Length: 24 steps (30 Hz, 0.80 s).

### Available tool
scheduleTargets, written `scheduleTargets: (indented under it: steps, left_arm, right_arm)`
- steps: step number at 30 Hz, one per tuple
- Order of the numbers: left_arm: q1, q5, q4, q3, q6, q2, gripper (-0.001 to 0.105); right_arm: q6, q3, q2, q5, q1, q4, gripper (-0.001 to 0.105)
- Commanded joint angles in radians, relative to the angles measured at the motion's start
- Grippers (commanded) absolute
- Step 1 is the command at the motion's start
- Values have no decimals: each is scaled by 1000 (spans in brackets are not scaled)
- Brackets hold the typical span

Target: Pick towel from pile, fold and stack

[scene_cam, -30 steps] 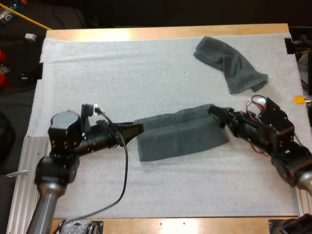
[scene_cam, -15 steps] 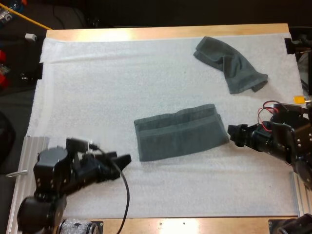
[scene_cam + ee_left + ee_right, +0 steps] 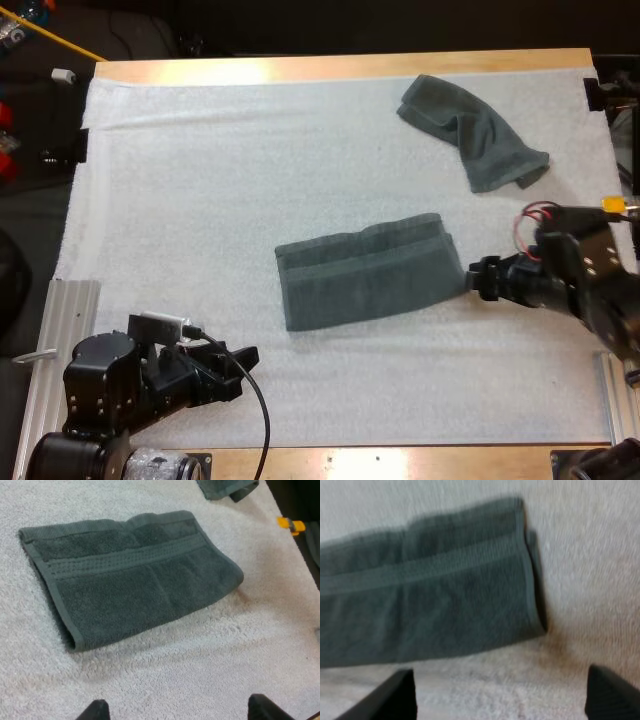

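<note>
The folded towel (image 3: 368, 270) lies flat in the middle of the white mat (image 3: 200, 180), a long dark grey-green band, slightly askew, with a ribbed stripe running along it. The crumpled towel (image 3: 470, 130) sits well apart at the far right. The left gripper (image 3: 245, 358), fingers spread and empty, has pulled back to the near edge since a second ago. The right gripper (image 3: 472, 278), likewise spread and empty, has let go and hangs just off the folded towel's right end.

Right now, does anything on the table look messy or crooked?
Yes. The crumpled towel at the far right corner of the mat lies bunched and unfolded. The folded towel in the middle sits a little tilted, its layers not quite lined up at the right end.
</note>
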Motion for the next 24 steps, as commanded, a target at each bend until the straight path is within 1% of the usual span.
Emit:
scheduleTargets:
  steps: [1, 4, 7, 10, 13, 15, 19, 20, 21, 24]
  left_arm:
    - [1, -13, 4, -10, 3, -4, 56]
    - [1, -13, 4, -10, 3, -4, 56]
    - [1, -13, 4, -10, 3, -4, 56]
    - [1, -13, 4, -10, 3, -4, 56]
    - [1, -13, 4, -10, 3, -4, 56]
    - [1, -13, 4, -10, 3, -4, 56]
    - [1, -13, 4, -10, 3, -4, 56]
    - [1, -13, 4, -10, 3, -4, 56]
    - [1, -13, 4, -10, 3, -4, 56]
    - [1, -13, 4, -10, 3, -4, 56]
  right_arm:
    - [-20, -9, 16, 3, 0, -10, 67]
    - [-28, -9, 85, -3, 0, -43, 67]
    - [-31, -9, 153, -31, -4, -89, 67]
    - [-31, -9, 212, -102, -45, -125, 67]
    - [-34, -9, 263, -149, -127, -138, 67]
    - [-65, -9, 305, -220, -191, -143, 67]
    - [-96, -9, 370, -319, -282, -149, 67]
    - [-102, -9, 394, -370, -308, -155, 67]
    - [-102, -9, 420, -424, -332, -165, 67]
    - [-100, -9, 473, -501, -369, -187, 67]
